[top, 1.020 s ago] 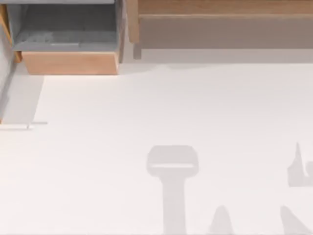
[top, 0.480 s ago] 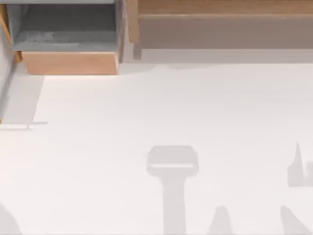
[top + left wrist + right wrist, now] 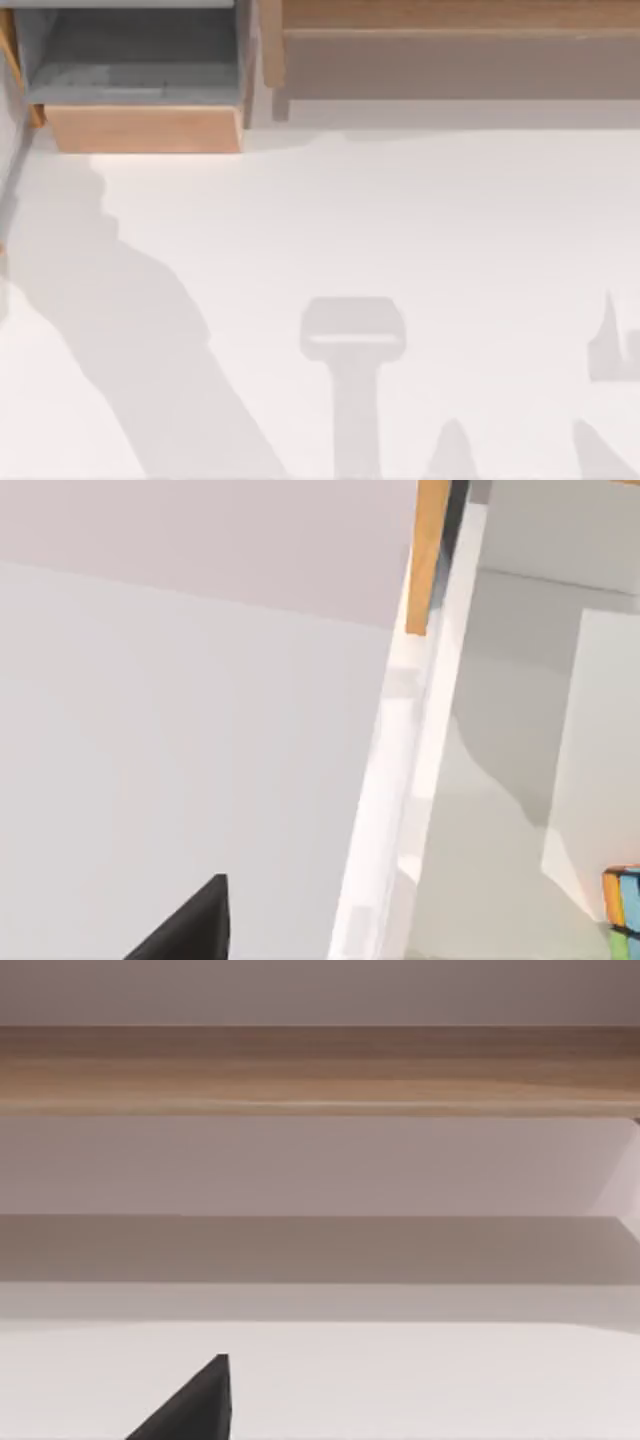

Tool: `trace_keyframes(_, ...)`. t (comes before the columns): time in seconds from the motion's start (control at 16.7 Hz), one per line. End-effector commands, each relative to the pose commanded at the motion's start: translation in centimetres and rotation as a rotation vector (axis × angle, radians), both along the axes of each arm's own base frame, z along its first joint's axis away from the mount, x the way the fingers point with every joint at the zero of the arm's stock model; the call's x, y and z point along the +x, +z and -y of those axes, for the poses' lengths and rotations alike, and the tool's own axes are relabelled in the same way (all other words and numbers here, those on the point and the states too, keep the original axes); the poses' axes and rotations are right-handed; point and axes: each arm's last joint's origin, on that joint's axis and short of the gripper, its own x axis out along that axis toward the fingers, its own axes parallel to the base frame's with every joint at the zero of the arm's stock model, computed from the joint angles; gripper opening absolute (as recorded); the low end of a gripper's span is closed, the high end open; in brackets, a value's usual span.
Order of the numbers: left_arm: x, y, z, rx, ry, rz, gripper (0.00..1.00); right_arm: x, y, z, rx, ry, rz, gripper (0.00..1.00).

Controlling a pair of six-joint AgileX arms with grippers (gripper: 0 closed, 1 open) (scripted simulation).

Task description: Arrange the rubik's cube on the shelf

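The rubik's cube (image 3: 624, 912) peeks in at the edge of the left wrist view, showing orange, blue and green tiles; it rests on a pale surface beside a white wall. A dark corner of my left gripper (image 3: 190, 927) sits well apart from the cube. The shelf (image 3: 460, 15) runs along the back right of the table in the top view, a light-brown board over a tan-grey front face. The right wrist view faces the shelf (image 3: 320, 1070) from a distance, with a dark corner of my right gripper (image 3: 190, 1407) low in the picture.
A wood-framed, grey-lined box compartment (image 3: 145, 128) stands at the back left. Grey arm shadows lie on the white table (image 3: 400, 220) at the left, centre and right front. An orange-edged panel (image 3: 430, 550) borders a white ledge in the left wrist view.
A broad shadow has swept in over the table's left side, reaching from the front edge up to the box compartment. The other shadows have not moved.
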Motion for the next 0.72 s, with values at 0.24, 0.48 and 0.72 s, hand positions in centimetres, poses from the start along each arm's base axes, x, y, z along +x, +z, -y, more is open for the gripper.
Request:
trace_keyframes(0.24, 1.9, -1.5, 4.3, -0.119, 0.055, -0.201, 1.0, 0.0, 0.0, 0.0, 0.0, 0.0, 0.0, 1.0)
trace_keyframes(0.48, 2.7, -3.2, 6.4, -0.166, 0.088, -0.329, 1.0, 0.0, 0.0, 0.0, 0.0, 0.0, 0.0, 1.0)
trace_keyframes(0.72, 2.7, -3.3, 6.5, -0.169, 0.09, -0.339, 1.0, 0.0, 0.0, 0.0, 0.0, 0.0, 0.0, 1.0)
